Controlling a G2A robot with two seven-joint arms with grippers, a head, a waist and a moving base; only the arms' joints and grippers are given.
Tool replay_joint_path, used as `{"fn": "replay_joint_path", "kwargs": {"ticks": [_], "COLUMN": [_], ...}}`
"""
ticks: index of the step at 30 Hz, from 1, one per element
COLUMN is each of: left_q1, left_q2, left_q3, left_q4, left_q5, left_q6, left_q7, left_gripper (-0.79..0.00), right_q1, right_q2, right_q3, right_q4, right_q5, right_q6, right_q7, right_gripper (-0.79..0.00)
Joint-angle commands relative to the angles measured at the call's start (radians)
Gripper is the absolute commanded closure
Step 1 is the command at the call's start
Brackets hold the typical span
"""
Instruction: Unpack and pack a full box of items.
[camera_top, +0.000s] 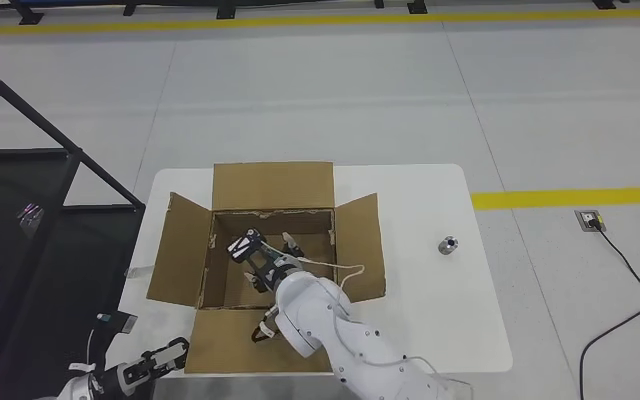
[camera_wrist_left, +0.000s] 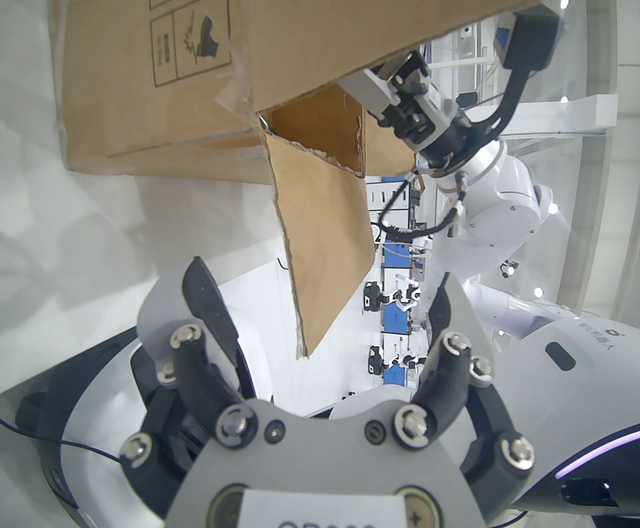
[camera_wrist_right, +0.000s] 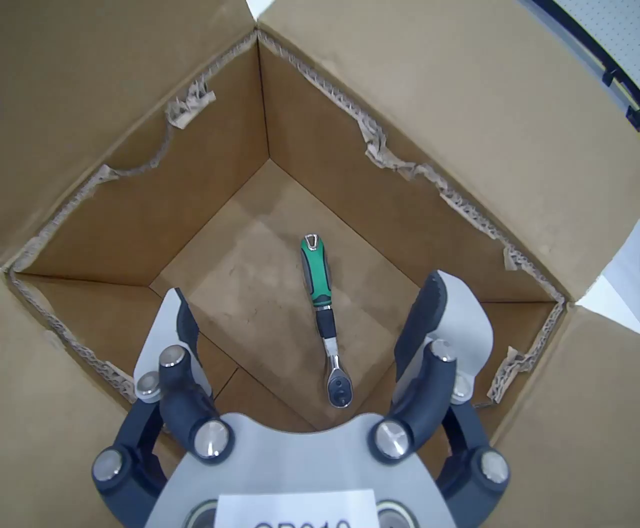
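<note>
An open cardboard box (camera_top: 272, 185) stands on the white table (camera_top: 420, 190) with its flaps folded outward. On its floor lies a ratchet wrench (camera_wrist_right: 322, 310) with a green and black handle. My right gripper (camera_wrist_right: 307, 295) hangs open over the box opening, above the wrench and not touching it; the top view shows it (camera_top: 272, 262) inside the box mouth. My left gripper (camera_wrist_left: 322, 280) is open and empty, low beside the box (camera_wrist_left: 150, 75), off the table's front left corner (camera_top: 165, 357).
A small metal cylinder (camera_top: 448, 244) stands on the table to the right of the box. A dark frame structure (camera_top: 40, 200) borders the table on the left. The box's inner rim (camera_wrist_right: 380, 150) is torn and ragged.
</note>
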Motion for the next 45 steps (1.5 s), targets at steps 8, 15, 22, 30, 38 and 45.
{"fn": "replay_joint_path", "kwargs": {"ticks": [8, 15, 22, 30, 38, 45], "left_q1": [-0.001, 0.0, -0.003, -0.009, -0.013, -0.008], "left_q2": [-0.002, -0.004, -0.005, -0.005, -0.006, -0.006], "left_q3": [0.009, 0.014, 0.017, 0.02, 0.025, 0.019], "left_q4": [-0.003, -0.002, -0.008, -0.003, -0.005, -0.005], "left_q5": [0.007, 0.016, 0.023, 0.024, 0.034, 0.031], "left_q6": [-0.001, 0.001, 0.003, 0.007, 0.006, 0.007], "left_q7": [0.008, 0.011, 0.009, 0.001, 0.003, 0.006], "left_gripper": [-0.785, -0.785, -0.785, -0.785, -0.785, -0.785], "right_q1": [-0.018, -0.127, -0.436, -0.528, -0.246, -0.096], "right_q2": [0.001, 0.029, 0.089, 0.111, 0.136, 0.156], "right_q3": [0.01, 0.125, 0.403, 0.718, 0.926, 0.972], "right_q4": [0.009, -0.196, -0.597, -0.618, -0.119, 0.168], "right_q5": [-0.006, -0.031, -0.067, -0.01, 0.092, 0.088], "right_q6": [-0.009, -0.02, 0.018, 0.161, 0.12, 0.075], "right_q7": [-0.035, -0.14, -0.304, -0.252, 0.016, 0.055], "right_gripper": [-0.785, -0.785, -0.785, -0.785, -0.785, -0.785]}}
